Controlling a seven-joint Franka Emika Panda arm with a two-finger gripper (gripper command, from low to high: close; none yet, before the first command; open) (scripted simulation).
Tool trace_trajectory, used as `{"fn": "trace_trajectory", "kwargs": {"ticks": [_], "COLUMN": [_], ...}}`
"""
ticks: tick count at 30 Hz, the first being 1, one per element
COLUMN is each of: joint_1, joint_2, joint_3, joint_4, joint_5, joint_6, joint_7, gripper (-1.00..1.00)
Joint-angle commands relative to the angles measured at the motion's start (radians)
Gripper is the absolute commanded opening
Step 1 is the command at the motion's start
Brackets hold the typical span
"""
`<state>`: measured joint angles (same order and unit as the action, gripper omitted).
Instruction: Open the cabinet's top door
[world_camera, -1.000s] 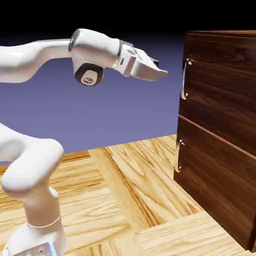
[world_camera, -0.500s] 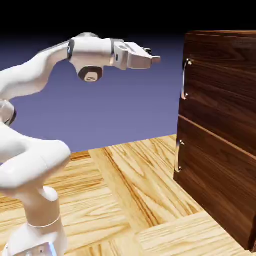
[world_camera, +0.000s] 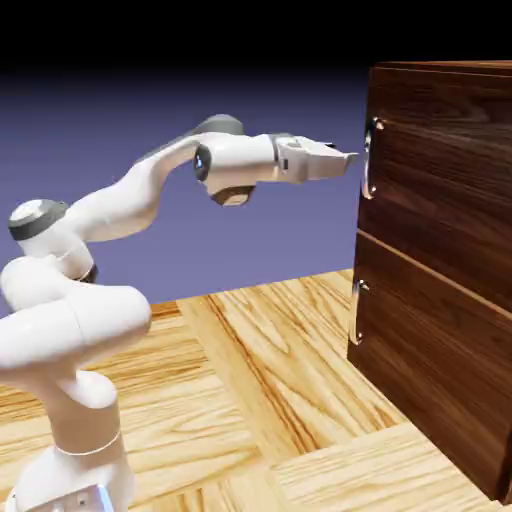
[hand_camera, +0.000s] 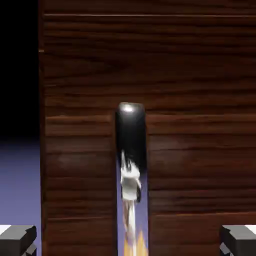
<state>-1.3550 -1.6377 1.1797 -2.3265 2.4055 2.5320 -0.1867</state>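
Backdrop: plain blue-violet (world_camera: 250, 250), turning black above. One floor (world_camera: 250, 400), surfaced in pale yellow wood-grain parquet, extends across the lower exterior view. One tall, box-shaped, dark walnut-brown wood-grain cabinet (world_camera: 435, 255) stands at the exterior view's right. Its front carries two stacked panels: one top door (world_camera: 440, 180) and one lower panel (world_camera: 430, 370), divided by a thin, lighter seam. The top door is closed, its grain running in dark horizontal bands in the hand view.

One white, smooth-shelled robot arm (world_camera: 120, 210) rises from the exterior view's lower left, bends at the elbow, and extends its wrist nearly level toward the top door. Two handles are fitted: one curved silver upper handle (world_camera: 367, 165), upright near the door's edge, and one matching lower handle (world_camera: 355, 312). The jaws are spread apart beside the upper handle; contact cannot be determined. Two small grey fingertips (hand_camera: 18, 240) flank the glossy bar, which reflects blue and yellow.
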Motion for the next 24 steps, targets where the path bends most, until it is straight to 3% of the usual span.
{"fn": "trace_trajectory", "kwargs": {"ticks": [1,5,6,14,24], "joint_1": [-0.037,-0.144,-0.144,0.011,0.169], "joint_2": [0.005,0.018,0.018,0.004,0.030], "joint_3": [0.006,0.024,0.024,-0.049,-0.249], "joint_4": [0.038,0.146,0.146,-0.107,-0.447], "joint_5": [0.012,0.045,0.045,0.119,0.054], "joint_6": [0.002,0.006,0.006,-0.227,-0.640], "joint_7": [0.001,0.004,0.004,-0.147,-0.333], "gripper": [0.00,0.00,-1.00,-1.00,-1.00]}}
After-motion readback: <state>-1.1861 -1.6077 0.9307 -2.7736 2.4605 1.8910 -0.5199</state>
